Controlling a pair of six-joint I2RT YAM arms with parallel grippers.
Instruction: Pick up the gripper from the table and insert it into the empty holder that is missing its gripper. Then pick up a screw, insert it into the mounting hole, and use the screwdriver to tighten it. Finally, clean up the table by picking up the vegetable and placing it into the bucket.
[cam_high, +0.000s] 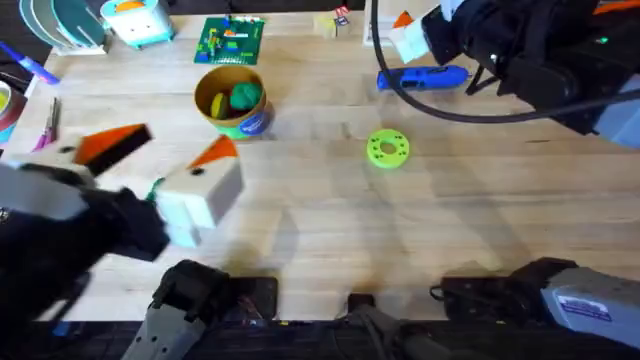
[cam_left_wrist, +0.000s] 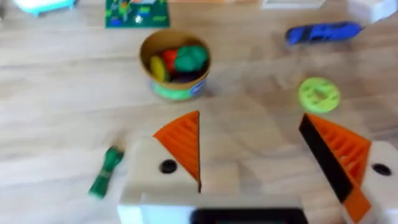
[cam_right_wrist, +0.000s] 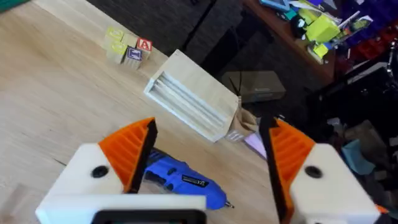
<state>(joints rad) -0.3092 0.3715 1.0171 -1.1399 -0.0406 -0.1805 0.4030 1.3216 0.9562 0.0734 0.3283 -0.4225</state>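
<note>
A blue screwdriver (cam_high: 422, 78) lies flat on the wooden table (cam_high: 330, 200) near the far right corner, directly beneath the right gripper (cam_right_wrist: 208, 158), whose orange-padded white fingers stand wide apart with nothing held. The bucket (cam_high: 232, 102), yellow inside, sits near the far edge left of centre, holding green and yellow toy vegetables. A lime-green disc (cam_high: 388, 148) rests mid-table. The left gripper (cam_left_wrist: 258, 155) hovers over the near left part, fingers spread and empty, a small green piece (cam_left_wrist: 106, 172) beside it.
</note>
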